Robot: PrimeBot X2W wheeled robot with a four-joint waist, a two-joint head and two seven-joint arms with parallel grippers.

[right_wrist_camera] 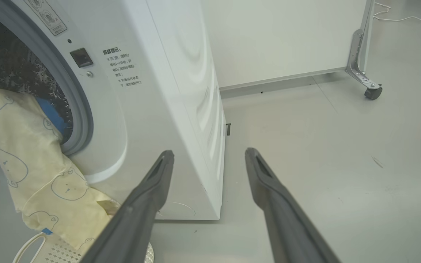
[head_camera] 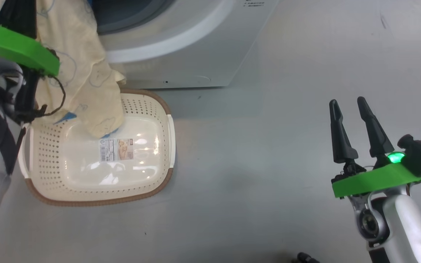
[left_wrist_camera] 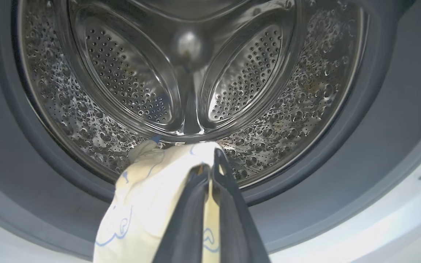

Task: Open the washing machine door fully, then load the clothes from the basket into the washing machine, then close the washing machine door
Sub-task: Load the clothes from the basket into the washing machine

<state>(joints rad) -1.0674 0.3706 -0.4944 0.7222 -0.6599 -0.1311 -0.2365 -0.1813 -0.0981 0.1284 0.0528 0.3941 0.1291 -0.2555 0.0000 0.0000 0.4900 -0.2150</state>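
Left claw (left_wrist_camera: 210,164) clamped on clothes (left_wrist_camera: 141,204), just short of washing machine (left_wrist_camera: 386,223) drum mouth ahead. Cloth tail hangs below claw, reaching into basket (head_camera: 161,106). Right claw (head_camera: 347,102) well off to side, fingers apart, empty. Door opening judged done, loading midway, closing left. Whether 1 garment or 2: unclear. Basket's upper left corner hidden behind arm.

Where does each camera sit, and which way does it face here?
Head: on the head, looking down at the basket and floor before the washing machine; open right gripper lower right, left arm's green bracket upper left.
Left wrist: on that wrist, facing into the drum; left gripper shut on the clothes.
Right wrist: on that wrist, facing the washing machine's side and floor; own fingers spread.
Shared: all three show the clothes.
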